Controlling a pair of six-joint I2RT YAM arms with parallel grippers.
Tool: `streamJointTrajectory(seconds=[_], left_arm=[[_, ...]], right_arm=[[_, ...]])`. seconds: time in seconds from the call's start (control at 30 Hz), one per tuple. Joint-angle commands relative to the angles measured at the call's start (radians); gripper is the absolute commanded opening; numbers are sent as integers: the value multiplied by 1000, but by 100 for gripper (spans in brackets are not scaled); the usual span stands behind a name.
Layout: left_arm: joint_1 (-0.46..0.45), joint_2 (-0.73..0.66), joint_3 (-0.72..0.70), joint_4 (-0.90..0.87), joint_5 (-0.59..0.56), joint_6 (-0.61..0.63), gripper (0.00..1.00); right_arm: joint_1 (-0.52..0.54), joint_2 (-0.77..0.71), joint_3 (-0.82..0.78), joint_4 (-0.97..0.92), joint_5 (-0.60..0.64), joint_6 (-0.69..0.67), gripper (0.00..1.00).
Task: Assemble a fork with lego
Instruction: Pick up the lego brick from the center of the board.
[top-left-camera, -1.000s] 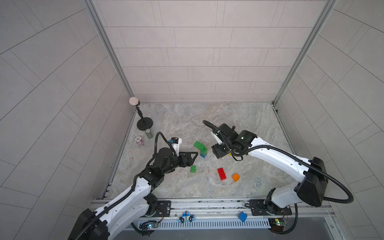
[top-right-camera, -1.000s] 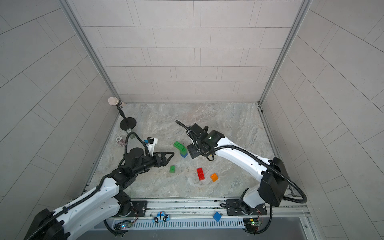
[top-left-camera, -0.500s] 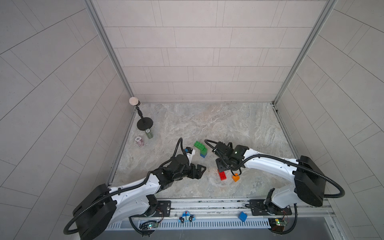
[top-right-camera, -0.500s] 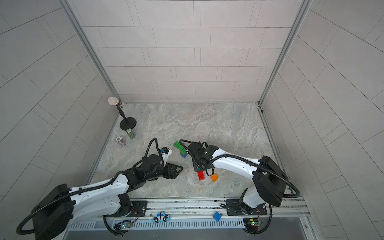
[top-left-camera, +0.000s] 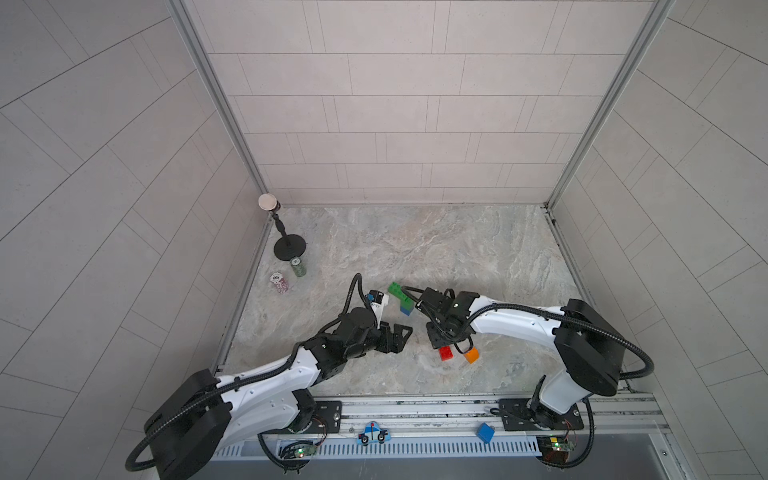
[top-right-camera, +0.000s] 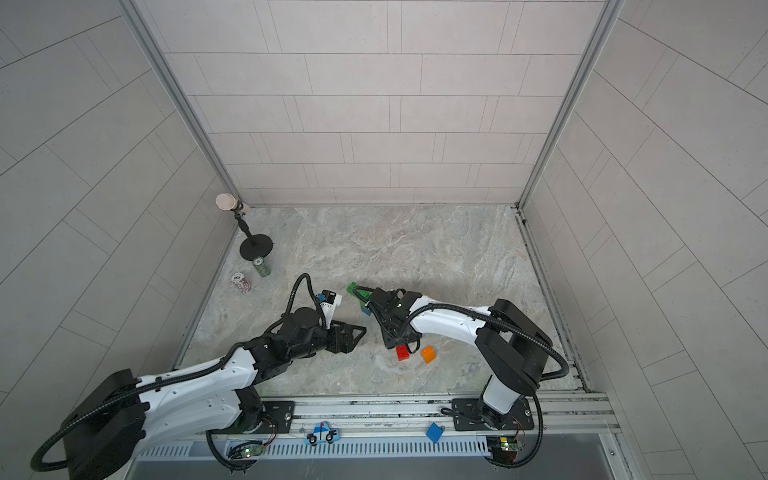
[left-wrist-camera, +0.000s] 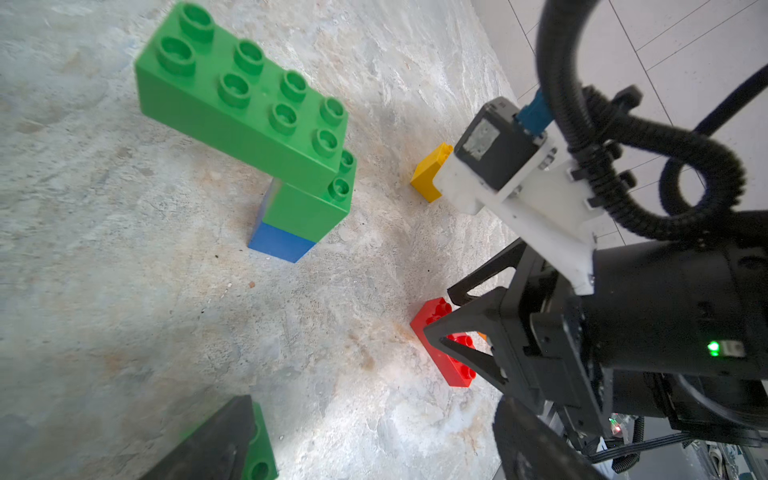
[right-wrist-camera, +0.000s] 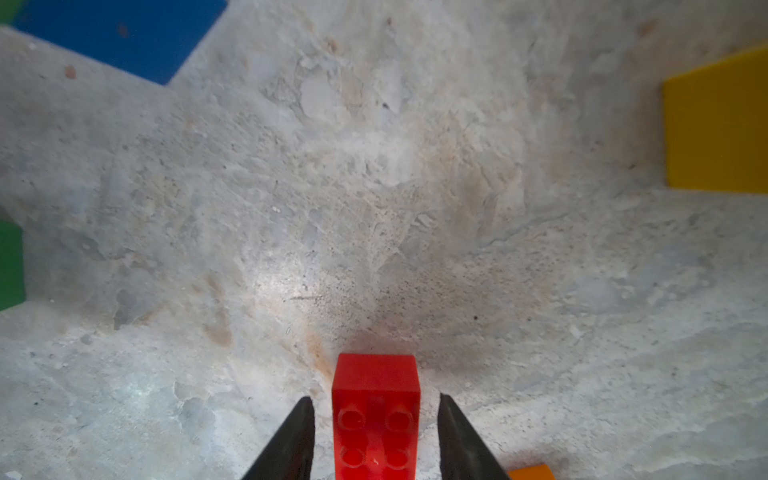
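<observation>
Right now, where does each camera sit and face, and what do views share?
Top views: high at the front, looking down on the table; left arm, right arm show.
Left wrist: low, facing the brick stack and the right tool; both own fingers show.
Right wrist: facing down at the red brick; its two fingers show.
All share the red brick.

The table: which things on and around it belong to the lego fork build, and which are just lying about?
Job: green-and-blue brick stack; red brick; orange brick; yellow brick; small green brick.
Lying about: black stand; green chip stack; red-and-white chip stack; blue car cutout; plain blue block.
</observation>
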Motion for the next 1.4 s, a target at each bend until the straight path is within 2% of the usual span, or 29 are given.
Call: streamJointTrajectory(seconds=[0.0, 0.3, 0.63, 0.9, 1.1, 1.17, 1.27, 1.33, 1.37], left_arm=[[-4, -5, -12, 27, -20, -5, 95], [-3, 6, -15, 41, -19, -5, 95], [-3, -1, -18, 38, -23, -5, 95], [3, -36, -27, 45, -49, -23, 95], [98, -134, 0, -33, -18, -50, 95], [156, -154, 27, -88, -12, -55, 99], [238, -153, 70, -134, 22, -48, 100], [299, -130, 92, -120, 81, -54, 100], [328, -110, 109, -115, 113, -59, 100]], right_arm=[[7, 18, 20, -14, 25, 12, 47], [6, 29, 22, -19, 44, 18, 41], [6, 52, 33, -21, 39, 17, 40], [6, -18, 37, -42, 71, 7, 33], [7, -226, 39, -32, 177, -148, 7], [8, -306, 41, -3, 224, -200, 0], [26, -459, -36, 205, 294, -309, 1], [25, -513, -118, 401, 285, -413, 7], [22, -514, -122, 432, 264, -497, 1]])
